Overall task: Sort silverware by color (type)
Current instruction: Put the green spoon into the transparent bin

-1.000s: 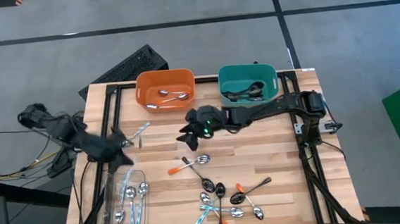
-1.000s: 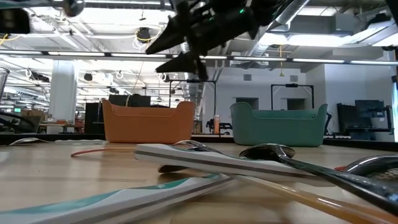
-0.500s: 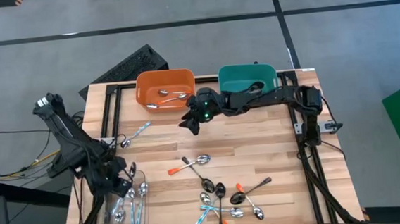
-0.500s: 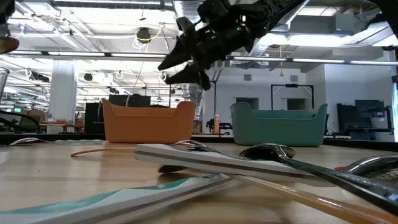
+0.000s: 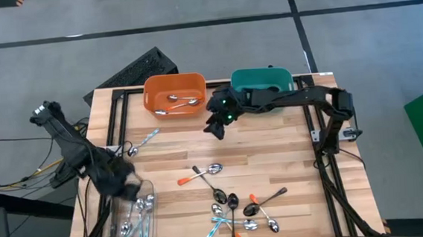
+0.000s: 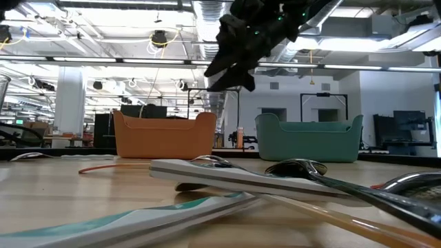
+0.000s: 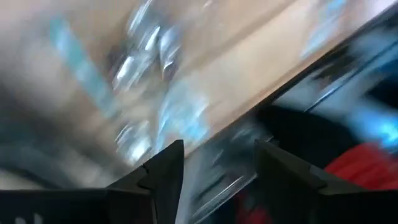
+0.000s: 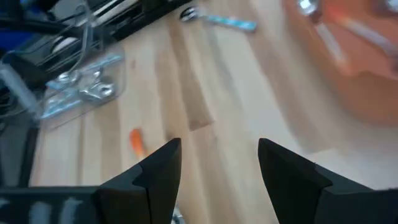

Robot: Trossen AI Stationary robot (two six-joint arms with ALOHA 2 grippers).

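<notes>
Silverware: most of the unsorted spoons lie in a loose cluster [image 5: 236,210] near the front middle of the table [image 5: 274,155]. Handles there are orange, light blue and dark, several crossing or touching, so they will want picking one at a time. One orange-handled spoon [image 5: 200,174] lies a little apart, toward the middle. One light-blue-handled spoon [image 5: 144,142] lies alone near the left edge, behind the clear tray.

Sorted so far, by colour: the orange bin [image 5: 175,93] at the back holds a few spoons. The green bin [image 5: 262,85] beside it seems to hold dark ones, though the right arm hides most of its inside. The clear tray [image 5: 134,213] at the front left corner holds several spoons with light-blue handles.

The left gripper [image 5: 127,190] hangs just over the far end of the clear tray. In its wrist view the fingers [image 7: 165,174] stand apart with nothing between them; the blurred blue and silver shapes beyond are the tray's contents. Judgement: placed here to let a blue-handled spoon go into the tray.

The right gripper [image 5: 216,126] hovers above bare table in front of the gap between the two bins, fingers [image 8: 161,171] spread and empty. Judgement: it is free for the next pick, and the lone orange spoon is its nearest candidate.
</notes>
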